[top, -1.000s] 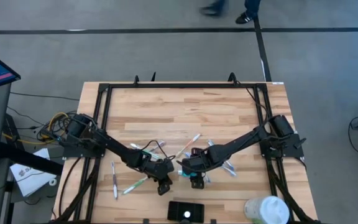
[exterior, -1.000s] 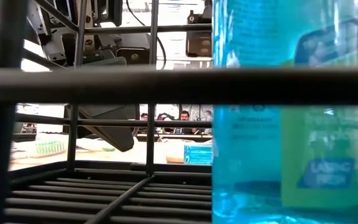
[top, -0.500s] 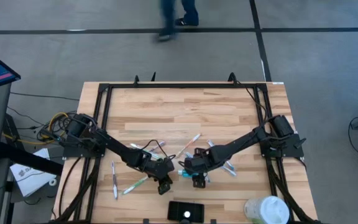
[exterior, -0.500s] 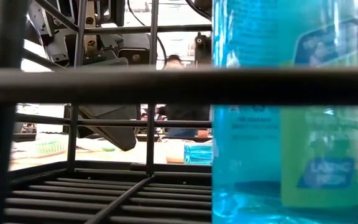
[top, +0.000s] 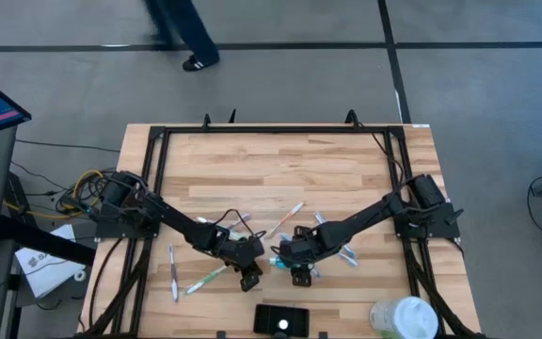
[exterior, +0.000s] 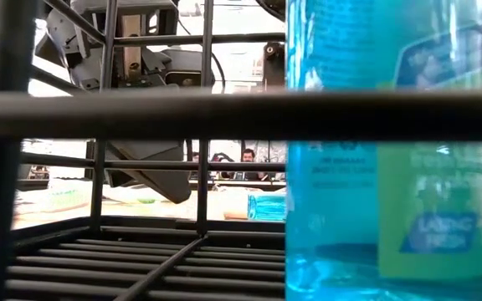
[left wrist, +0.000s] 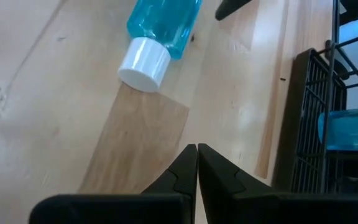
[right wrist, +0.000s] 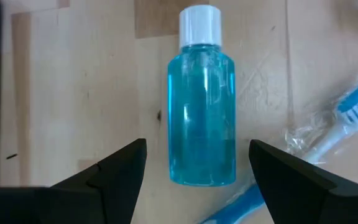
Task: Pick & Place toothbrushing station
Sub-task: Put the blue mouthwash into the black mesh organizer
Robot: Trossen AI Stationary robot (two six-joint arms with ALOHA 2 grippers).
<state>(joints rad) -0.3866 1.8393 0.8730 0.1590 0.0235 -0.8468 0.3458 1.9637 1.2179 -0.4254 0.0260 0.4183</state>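
Observation:
The toothbrushing station, a low black wire holder, stands at the table's near edge with a blue bottle in it. It also shows in the left wrist view. A small blue bottle with a white cap lies on its side on the wood between my grippers. My right gripper is open, with a finger on either side of the bottle's base and a gap at each side. My left gripper is shut and empty, just left of the bottle and beside the holder.
Several toothbrushes lie on the wood, and one lies next to the bottle. A white round container stands at the near right corner. The black table frame borders the wood. A person walks on the floor beyond the far edge.
Both grippers have stayed nearly where they were, over the bottle near the holder. The person beyond the table's far edge has walked toward the left.

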